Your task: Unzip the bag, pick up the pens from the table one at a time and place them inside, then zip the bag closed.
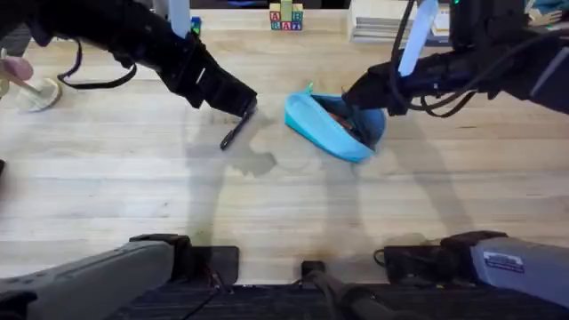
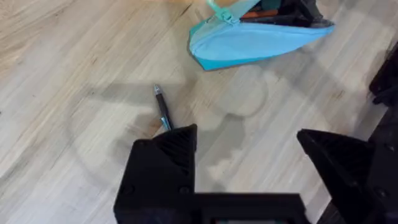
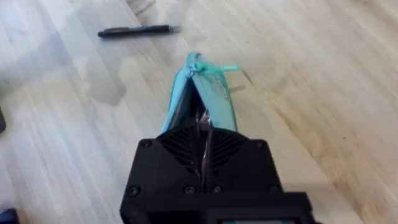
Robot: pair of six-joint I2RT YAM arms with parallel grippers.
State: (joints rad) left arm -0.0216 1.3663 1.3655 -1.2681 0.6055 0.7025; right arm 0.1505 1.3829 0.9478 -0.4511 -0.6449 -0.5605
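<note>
The light blue bag (image 1: 322,129) lies on the table (image 1: 284,213) right of centre. Its top gapes open, and orange and dark items show inside. My right gripper (image 1: 357,94) is shut on a thin, clear pen over the bag's opening; in the right wrist view the fingers (image 3: 186,146) pinch the pen above the bag (image 3: 186,93), with the zipper pull tab (image 3: 219,68) at the far end. One black pen (image 1: 233,133) lies on the wood left of the bag. My left gripper (image 1: 244,108) hovers open just over its far end. In the left wrist view the pen (image 2: 161,109) runs under one finger (image 2: 165,155).
Coloured toy blocks (image 1: 286,18) and a stack of papers (image 1: 382,22) stand along the back edge. A person's hand holding a pale object (image 1: 31,89) is at the far left. Bare wood stretches in front of the bag and pen.
</note>
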